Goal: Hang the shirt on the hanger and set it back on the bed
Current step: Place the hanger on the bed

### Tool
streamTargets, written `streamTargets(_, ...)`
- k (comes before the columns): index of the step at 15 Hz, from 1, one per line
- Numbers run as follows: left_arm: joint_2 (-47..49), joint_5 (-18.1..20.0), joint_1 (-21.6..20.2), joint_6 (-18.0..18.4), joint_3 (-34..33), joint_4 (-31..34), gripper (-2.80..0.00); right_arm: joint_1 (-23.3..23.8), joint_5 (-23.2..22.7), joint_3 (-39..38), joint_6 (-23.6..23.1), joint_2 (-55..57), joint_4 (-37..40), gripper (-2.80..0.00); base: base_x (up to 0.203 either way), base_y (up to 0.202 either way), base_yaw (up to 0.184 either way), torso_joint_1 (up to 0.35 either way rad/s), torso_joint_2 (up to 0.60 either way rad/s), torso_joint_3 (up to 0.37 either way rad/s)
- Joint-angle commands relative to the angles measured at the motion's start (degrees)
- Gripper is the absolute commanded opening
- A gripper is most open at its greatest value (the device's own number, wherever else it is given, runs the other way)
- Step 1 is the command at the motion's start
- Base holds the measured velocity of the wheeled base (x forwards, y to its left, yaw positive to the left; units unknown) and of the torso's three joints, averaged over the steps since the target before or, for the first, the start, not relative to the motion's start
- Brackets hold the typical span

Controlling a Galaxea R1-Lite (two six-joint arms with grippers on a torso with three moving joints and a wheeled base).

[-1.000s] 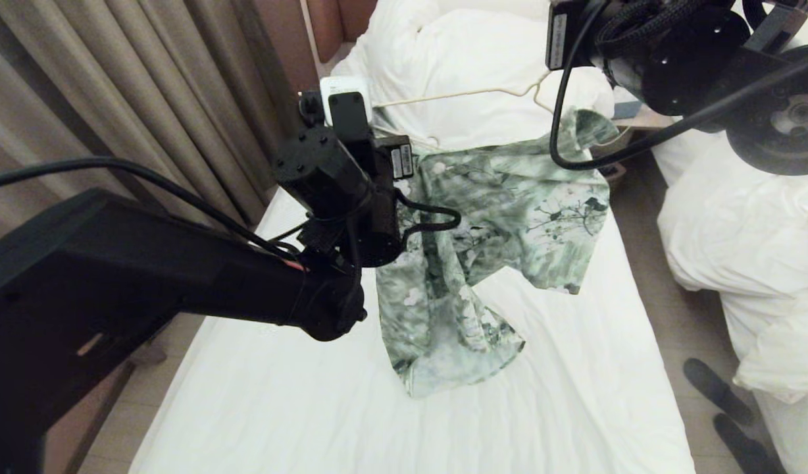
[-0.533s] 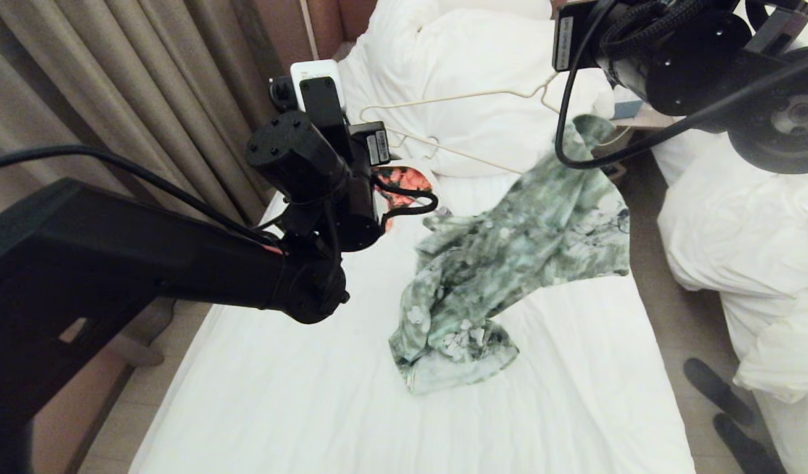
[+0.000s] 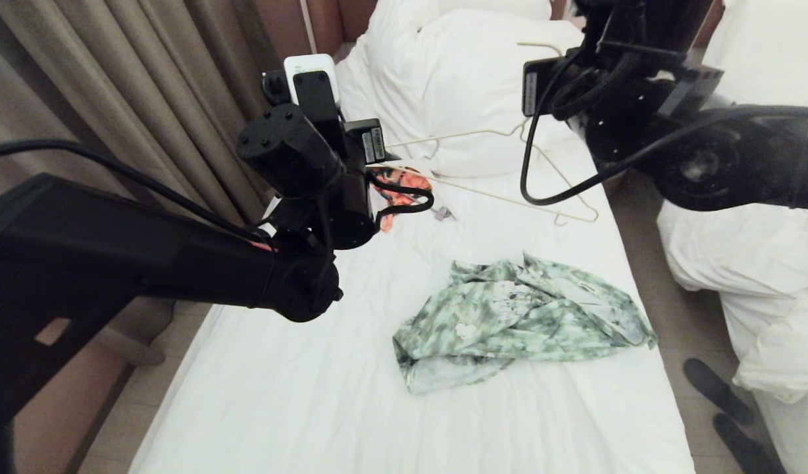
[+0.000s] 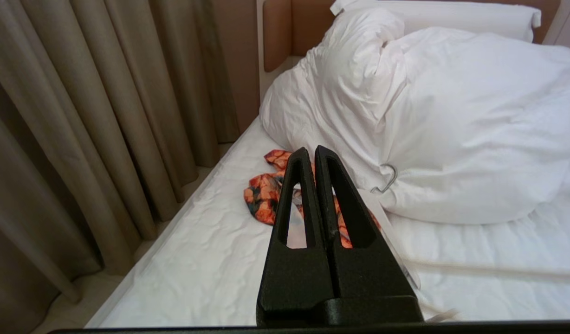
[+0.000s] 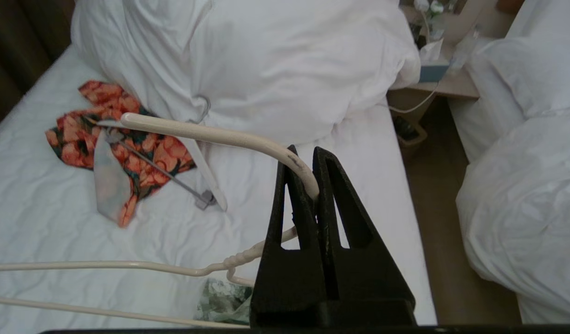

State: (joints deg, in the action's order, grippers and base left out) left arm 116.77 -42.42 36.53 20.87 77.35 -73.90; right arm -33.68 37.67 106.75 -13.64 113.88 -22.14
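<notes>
Right jaws (image 5: 311, 178) pinch hanger (image 5: 210, 134) above shirt (image 3: 519, 322).

On the bed (image 3: 299, 388): one green shirt (image 3: 519, 324), one orange garment (image 5: 109, 139), two hangers, cream (image 3: 503, 195) and white (image 5: 206, 172).

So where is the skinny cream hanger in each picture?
Head view: the hanger hangs over the bed between the two arms, beyond the shirt.
Left wrist view: only a cream bar beside the shut fingers, probably the hanger.
Right wrist view: its hook is pinched in the right gripper.
Shared landmark: the big white duvet.
</notes>
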Motion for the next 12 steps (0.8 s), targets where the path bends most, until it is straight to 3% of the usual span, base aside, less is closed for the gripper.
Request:
streamTargets(1,-1.3,-0.3,-0.1,-0.2,-0.5,0.5,-2.80,0.8,0.3,-1.1,0.3,4.1,-1.2,-2.80,0.000,0.000,0.000,0.000,0.00,0.000)
streamTargets(4,-1.6,-0.1,-0.4,-0.6,-0.6,2.0,-2.80,3.7,0.4,-6.6,0.6,4.6,-1.8,-2.80,0.000,0.000,0.000,0.000,0.00,0.000)
streamTargets(7,-0.7,1.1,-2.0,-0.8,-0.6,3.1,-2.80,7.0,-0.3,-17.4,0.6,1.1,-0.3,-2.80,0.000,0.000,0.000,0.000,0.00,0.000)
streamTargets(12,-0.5,3.2,-3.4,-4.3,-0.7,7.8,-2.80,11.1,-1.5,-20.8,6.3,-0.3,19.1,-2.80,0.000,0.000,0.000,0.000,0.00,0.000)
